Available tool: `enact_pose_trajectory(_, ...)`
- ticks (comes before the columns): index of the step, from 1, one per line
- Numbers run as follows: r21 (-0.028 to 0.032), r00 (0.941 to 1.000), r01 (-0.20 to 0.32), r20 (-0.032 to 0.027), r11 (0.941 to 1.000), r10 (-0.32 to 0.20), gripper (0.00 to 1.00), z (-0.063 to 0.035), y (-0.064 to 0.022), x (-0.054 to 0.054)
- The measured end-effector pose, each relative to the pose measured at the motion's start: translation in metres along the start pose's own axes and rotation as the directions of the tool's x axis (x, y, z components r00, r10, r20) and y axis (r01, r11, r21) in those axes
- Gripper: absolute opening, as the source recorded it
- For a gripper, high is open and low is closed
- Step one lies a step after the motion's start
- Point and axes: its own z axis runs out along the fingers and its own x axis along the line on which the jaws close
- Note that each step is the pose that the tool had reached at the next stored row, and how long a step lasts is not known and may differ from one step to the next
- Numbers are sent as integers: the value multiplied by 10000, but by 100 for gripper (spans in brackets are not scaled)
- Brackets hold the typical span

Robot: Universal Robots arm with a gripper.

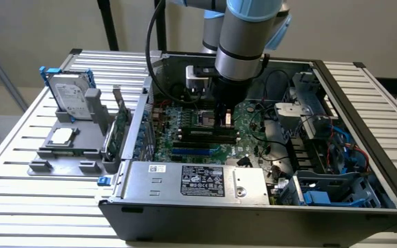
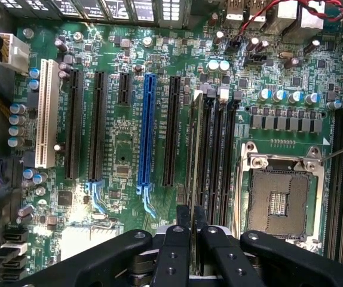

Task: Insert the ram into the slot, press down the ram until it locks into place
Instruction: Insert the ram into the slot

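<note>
In the exterior view, your grey-and-blue arm drops near-vertical from the frame's upper centre into the open dark metal computer case. Its black gripper sits low over the big green motherboard, with walls and cables close around. In the wrist view, your fingers are clenched on the thin green ram stick, which stands edge-on along the long narrow black plastic memory slots

ram: long, thin, flat green circuit-board stick, seen edge-on.
ram pose: upright on its long edge, running lengthwise along its socket.
slot: long narrow black plastic memory socket with end clips, outermost of several parallel ones alike.
relation: ram stands in this slot, aligned end to end.
clip state: cannot tell whether locked.
</note>
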Motion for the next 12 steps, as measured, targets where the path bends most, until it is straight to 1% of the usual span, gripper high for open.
enact_pose_trajectory(6,1,10000,34,7,10000,-34,13,20,-1,0)
enact_pose_trajectory(8,1,10000,36,33,10000,-36,13,27,-1,0)
enact_pose_trajectory(10,4,10000,43,72,10000,-43,13,34,-2,0)
enact_pose_trajectory(12,6,9999,46,127,10000,-46,13,39,-2,0)
